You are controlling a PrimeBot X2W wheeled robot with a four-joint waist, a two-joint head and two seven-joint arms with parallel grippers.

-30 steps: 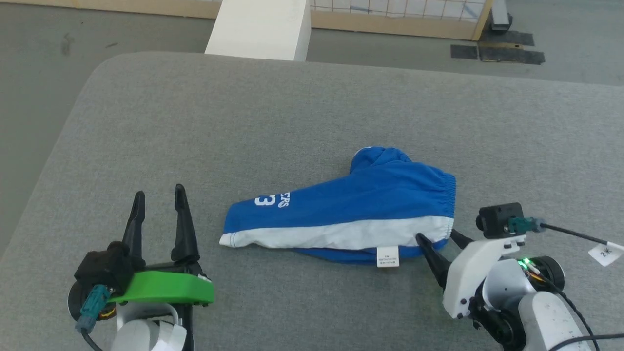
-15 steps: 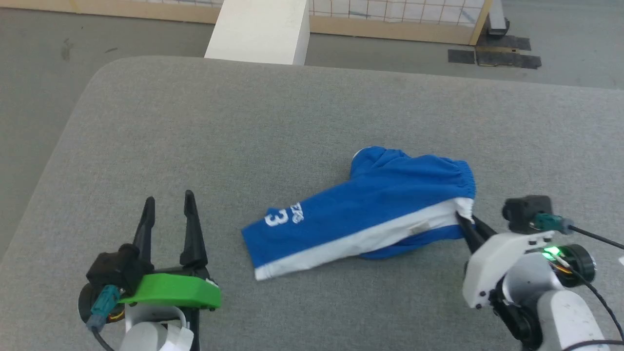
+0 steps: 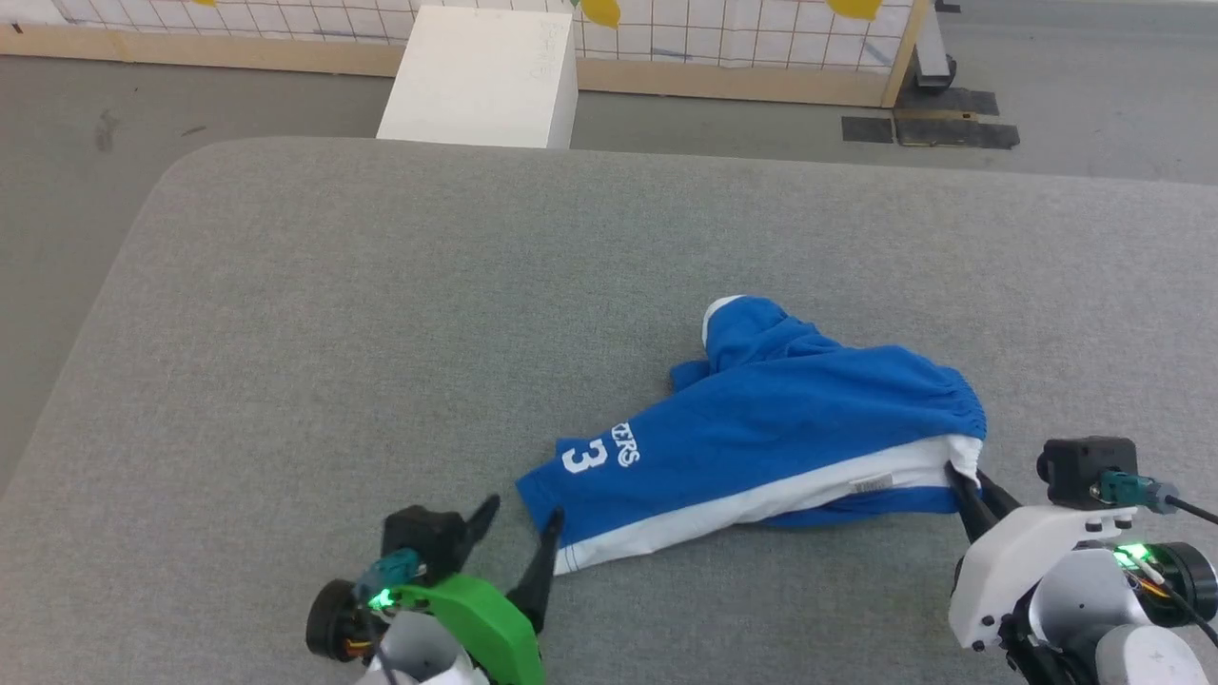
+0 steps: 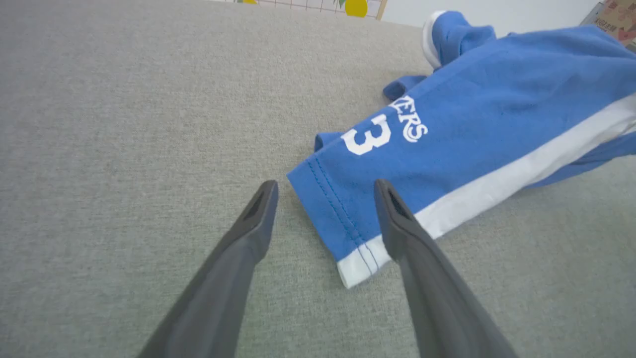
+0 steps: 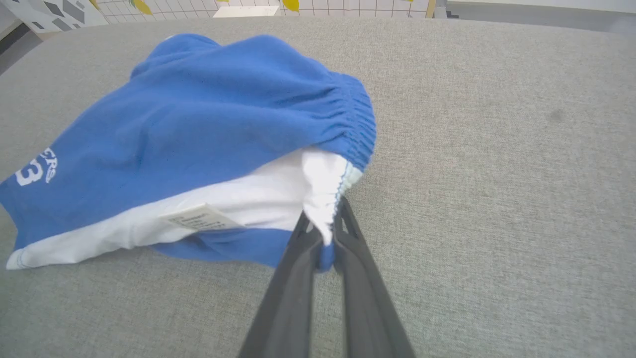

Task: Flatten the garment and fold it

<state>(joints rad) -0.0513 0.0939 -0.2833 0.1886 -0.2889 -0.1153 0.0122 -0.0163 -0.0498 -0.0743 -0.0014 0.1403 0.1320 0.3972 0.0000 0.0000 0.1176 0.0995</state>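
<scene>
Gripping: my right claw (image 3: pixel 961 476) is clenched on the white corner of the shorts (image 3: pixel 761 428), lower right of the head frame; in the right wrist view both fingers pinch white and blue cloth between them.
Left claw: my left claw (image 3: pixel 521 514) is released, with its fingers spread, at the bottom of the head frame just left of centre.
Left claw and cloth: in the left wrist view the leg hem (image 4: pixel 343 228) lies between the two fingers. One finger overlaps the hem in the picture, and I cannot tell whether it touches.
Shorts, place: they lie on the grey table (image 3: pixel 381 285), right of centre in the lower half of the head frame, slanting from the hem at lower left up to the waistband (image 3: pixel 961 404) at right.
Shorts, shape: I see them crumpled, not flat. The waistband end bulges upward, and a bunched blue fold sticks out at their upper edge.
Markings: the number 3 (image 3: pixel 583 455) faces up near the hem. A white stripe (image 3: pixel 761 509) runs along the lower edge, and a small tag (image 3: pixel 871 485) sits on it toward my right claw.
Background: a white box (image 3: pixel 476 76) stands beyond the table's far edge at top centre, with a grid fence (image 3: pixel 742 29) behind it.
</scene>
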